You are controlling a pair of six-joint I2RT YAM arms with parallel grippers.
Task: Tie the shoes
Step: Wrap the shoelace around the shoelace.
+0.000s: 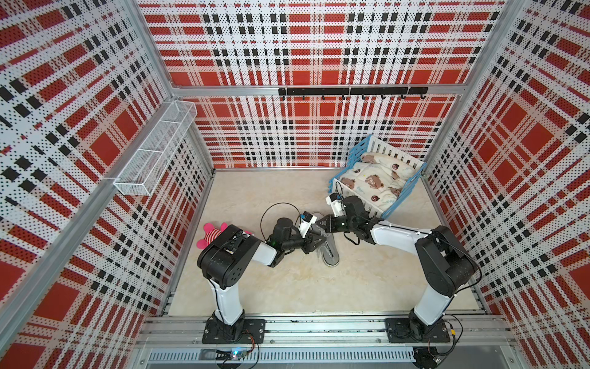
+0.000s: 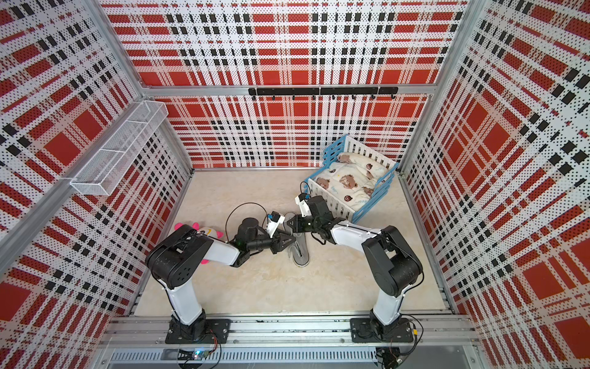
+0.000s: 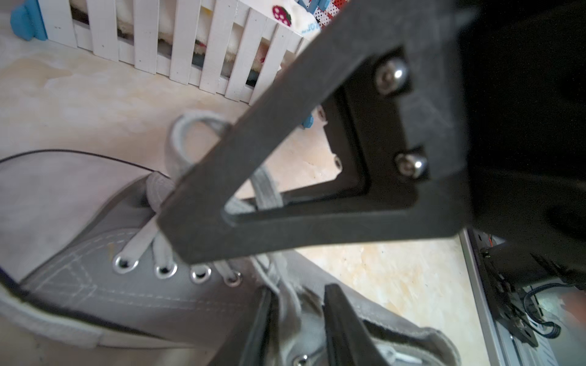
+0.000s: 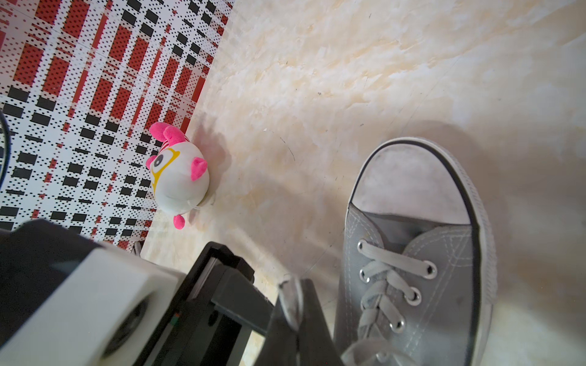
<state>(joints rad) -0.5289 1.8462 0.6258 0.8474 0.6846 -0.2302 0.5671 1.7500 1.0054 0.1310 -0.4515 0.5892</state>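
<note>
Grey canvas sneaker (image 1: 330, 258) lies on your tabletop (image 1: 287, 287) directly beneath both claws, with its white toe cap pointing toward the back wall.

Your right claw (image 4: 293, 294) is closed. It pinches a strand of the pale laces (image 4: 385, 286), which rises between its fingers just beside the eyelet rows.

Your left claw (image 3: 298, 290) sits low over the lacing. Its jaws are a narrow gap apart and straddle another lace strand; you can see no clamp on it.

The two claws are close together above the tongue.

Pink-eared plush toy (image 4: 177, 180) sits well apart, to the left of your left claw by the wall. Railed toy bed (image 1: 376, 179) stands just behind your right claw.
</note>
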